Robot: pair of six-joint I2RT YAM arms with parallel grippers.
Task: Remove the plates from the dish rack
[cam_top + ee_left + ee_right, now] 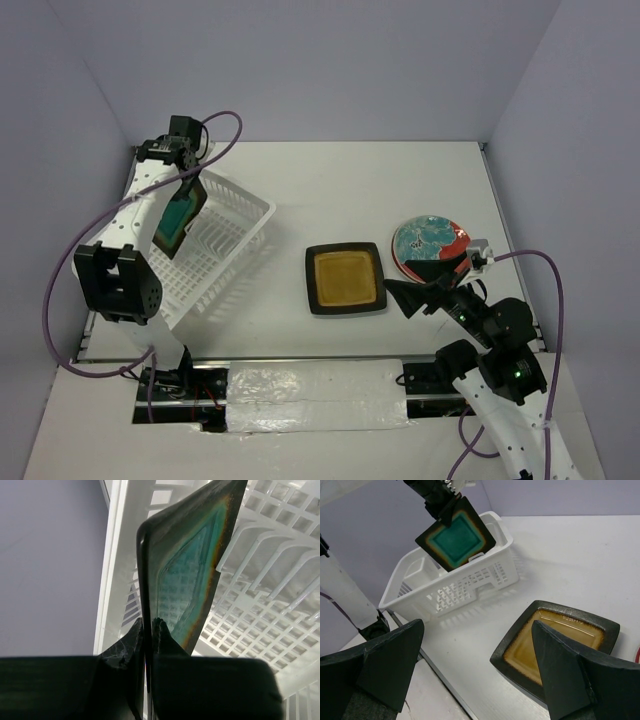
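My left gripper is shut on the top edge of the square teal-green plate and holds it on edge above the left end of the white dish rack. In the left wrist view the jaws pinch the plate's dark rim over the rack's gridded floor. The square mustard-yellow plate lies flat at the table's middle. A round red plate with a teal pattern lies to its right. My right gripper is open and empty, high beside these two plates.
The right wrist view shows the rack, the lifted teal plate and the mustard plate well below my right gripper. No other plate shows in the rack. Grey walls enclose the table on three sides.
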